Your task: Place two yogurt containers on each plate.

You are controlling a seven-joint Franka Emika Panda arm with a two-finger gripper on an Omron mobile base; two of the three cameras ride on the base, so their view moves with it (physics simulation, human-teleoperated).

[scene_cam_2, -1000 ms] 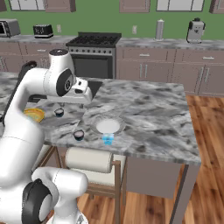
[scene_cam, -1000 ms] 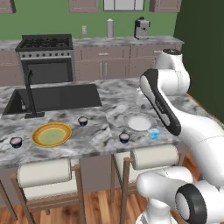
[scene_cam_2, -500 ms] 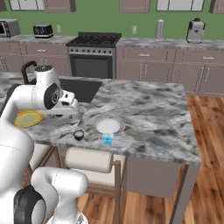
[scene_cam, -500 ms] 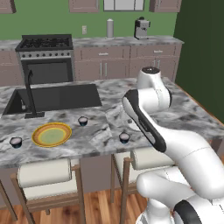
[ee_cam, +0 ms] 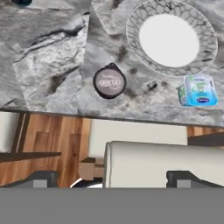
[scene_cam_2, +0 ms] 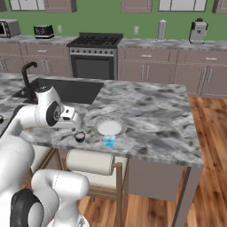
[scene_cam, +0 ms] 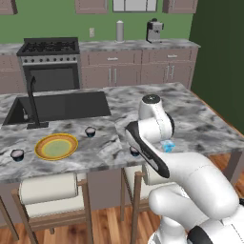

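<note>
My gripper (ee_cam: pixel 112 180) hangs open over the island's front edge, its two dark fingertips (ee_cam: pixel 41 179) far apart with nothing between them. Just ahead of it a yogurt container (ee_cam: pixel 109 82), a small dark cup with a pale lid, stands on the marble beside the white-grey plate (ee_cam: pixel 170 37), which holds nothing. In the right base view the same cup (scene_cam_2: pixel 80 137) sits left of that plate (scene_cam_2: pixel 109 128). The yellow-orange plate (scene_cam: pixel 56 146) lies further left, bare, with one cup (scene_cam: pixel 90 132) to its right and another (scene_cam: pixel 17 154) to its left.
A small light-blue translucent object (ee_cam: pixel 197 91) lies at the counter edge beside the white plate. White-cushioned stools (scene_cam: pixel 47 188) stand under the front edge. A sink (scene_cam: pixel 57 107) with a dark faucet (scene_cam: pixel 32 102) lies behind the yellow plate.
The arm has swung down and towards the front edge of the island, over the cup beside the white plate. The jaws have stayed wide open.
</note>
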